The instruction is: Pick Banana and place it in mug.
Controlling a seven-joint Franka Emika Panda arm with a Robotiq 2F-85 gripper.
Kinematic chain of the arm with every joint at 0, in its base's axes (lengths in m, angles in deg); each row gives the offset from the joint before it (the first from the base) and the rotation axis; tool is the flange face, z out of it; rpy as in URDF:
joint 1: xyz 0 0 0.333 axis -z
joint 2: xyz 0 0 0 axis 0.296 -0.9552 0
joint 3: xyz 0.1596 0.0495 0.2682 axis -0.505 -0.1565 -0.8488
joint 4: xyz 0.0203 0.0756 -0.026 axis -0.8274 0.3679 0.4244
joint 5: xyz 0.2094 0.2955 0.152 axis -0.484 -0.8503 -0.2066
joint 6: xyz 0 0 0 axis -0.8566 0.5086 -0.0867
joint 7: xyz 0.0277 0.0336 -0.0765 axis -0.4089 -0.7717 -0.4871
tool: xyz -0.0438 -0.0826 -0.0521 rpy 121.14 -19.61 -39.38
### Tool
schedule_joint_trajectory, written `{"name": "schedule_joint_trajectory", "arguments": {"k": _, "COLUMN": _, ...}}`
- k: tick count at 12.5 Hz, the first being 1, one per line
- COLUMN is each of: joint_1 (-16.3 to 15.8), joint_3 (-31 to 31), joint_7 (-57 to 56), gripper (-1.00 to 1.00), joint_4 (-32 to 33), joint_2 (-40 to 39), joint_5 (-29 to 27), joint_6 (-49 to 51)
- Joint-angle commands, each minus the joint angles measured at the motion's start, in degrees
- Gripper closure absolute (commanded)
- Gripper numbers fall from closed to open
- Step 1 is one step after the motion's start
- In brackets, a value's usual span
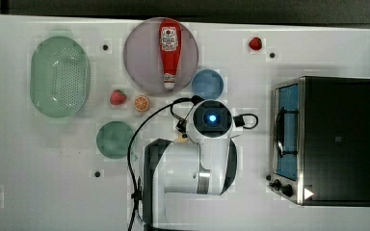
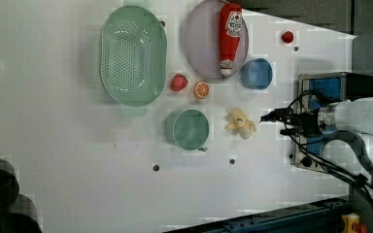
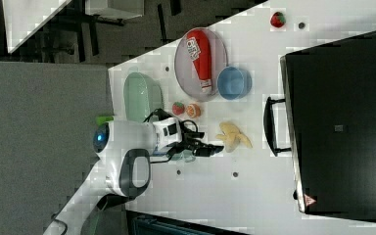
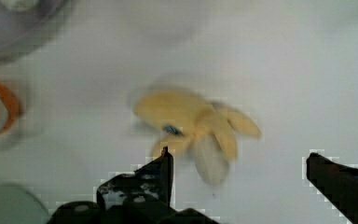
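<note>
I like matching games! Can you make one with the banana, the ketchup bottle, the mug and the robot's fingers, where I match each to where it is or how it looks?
Things:
1. banana
2. ketchup bottle
3. mug
4. fingers

Places or states:
A. lying on the round plate
B. spread wide apart, holding nothing
C. loose on the white table, between the mug and the fingers in the left view
D. green, standing below the orange slice in the left view

Pairs: 1-C, 2-A, 3-D, 4-B
</note>
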Motion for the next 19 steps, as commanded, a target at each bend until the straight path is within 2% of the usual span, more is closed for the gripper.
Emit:
{"name": "schedule_joint_trajectory", "arguments": {"k": 1, "joint_1": 0.1, "joint_3": -0.8, "joint_7": -6.3, "gripper": -1.00, "joint_4": 1.5, "joint_2": -3.1, "joint_5": 0.2, "joint_6": -6.7}}
{"name": "schedule_joint_trajectory", "arguments": {"k": 6, "joint_1": 0.1, "joint_3": -2.3, "joint_7": -6.4, "gripper": -1.00, "joint_4": 1.3, "joint_2": -12.5, "joint_5": -0.2, "joint_6": -15.6}}
{"name": "schedule_joint_trajectory", "arguments": {"k": 9, "joint_1": 0.2, "joint_3": -2.4, "joint_7": -6.2, "gripper": -0.95, "joint_4": 1.4, "joint_2": -14.9, "joint_5": -0.2, "joint_6": -16.6}}
{"name": "schedule_joint_trajectory", "arguments": {"k": 10, "joint_1": 0.2, "joint_3": -2.4, "joint_7": -6.2, "gripper": -0.74, "joint_4": 1.3, "joint_2": -15.1, "joint_5": -0.2, "joint_6": -17.6}}
{"name": "schedule_joint_trajectory", "arguments": {"k": 11, "joint_1": 0.2, "joint_3": -2.4, "joint_7": -6.2, "gripper": -0.32, "joint_4": 1.3, "joint_2": -15.1, "joint_5": -0.2, "joint_6": -19.5}}
{"name": "schedule_joint_trajectory", "arguments": {"k": 14, "joint_1": 0.2, "joint_3": -2.5, "joint_7": -6.2, "gripper": 0.30, "joint_4": 1.8, "joint_2": -15.1, "joint_5": -0.2, "joint_6": -20.1}}
{"name": "schedule_joint_trajectory", "arguments": {"k": 15, "joint_1": 0.2, "joint_3": -2.5, "joint_7": -6.2, "gripper": 0.37, "joint_4": 1.8, "joint_2": -14.0, "joint_5": -0.2, "joint_6": -20.0}}
{"name": "schedule_joint_trajectory", "arguments": {"k": 17, "joint_1": 0.3, "joint_3": -2.5, "joint_7": -6.2, "gripper": 0.37, "joint_4": 1.8, "joint_2": -10.6, "joint_5": -0.2, "joint_6": -19.5}}
{"name": "schedule_joint_trajectory", "arguments": {"k": 19, "joint_1": 0.3, "joint_3": -2.5, "joint_7": -6.2, "gripper": 0.37, "joint_4": 1.0, "joint_2": -4.8, "joint_5": -0.2, "joint_6": -14.6}}
